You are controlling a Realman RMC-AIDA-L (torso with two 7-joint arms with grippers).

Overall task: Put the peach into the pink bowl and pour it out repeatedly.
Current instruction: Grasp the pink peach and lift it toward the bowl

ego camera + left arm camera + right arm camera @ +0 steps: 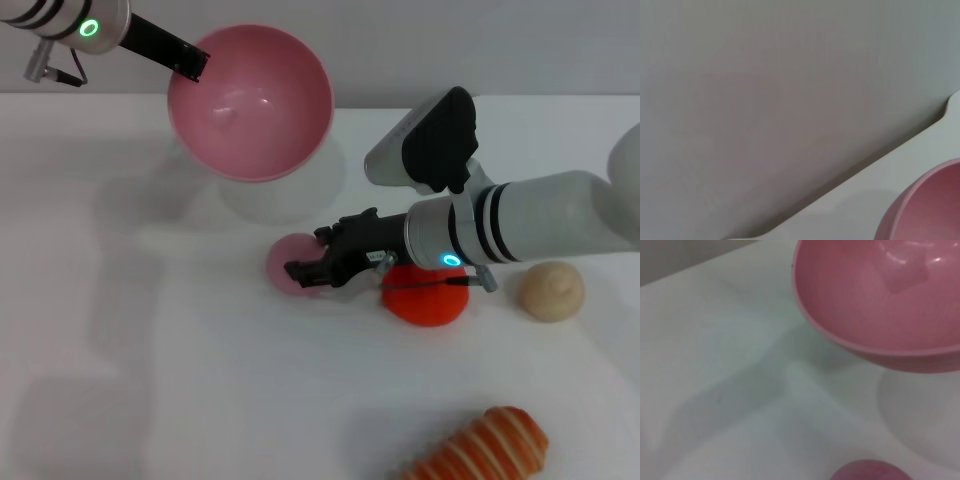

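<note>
The pink bowl (250, 100) is held in the air at the back left, tilted with its empty inside facing me. My left gripper (190, 62) is shut on its rim. The bowl also shows in the left wrist view (927, 210) and the right wrist view (880, 295). The peach (283, 262) lies on the white table below the bowl. My right gripper (308, 255) is open, low at the table, with its jaws either side of the peach's right part. The peach's top shows in the right wrist view (870, 471).
An orange-red fruit (425, 298) lies under my right wrist. A beige bun-like ball (552, 291) lies to its right. A striped orange bread roll (488, 450) lies at the front right. The table's (150, 350) far edge meets a grey wall.
</note>
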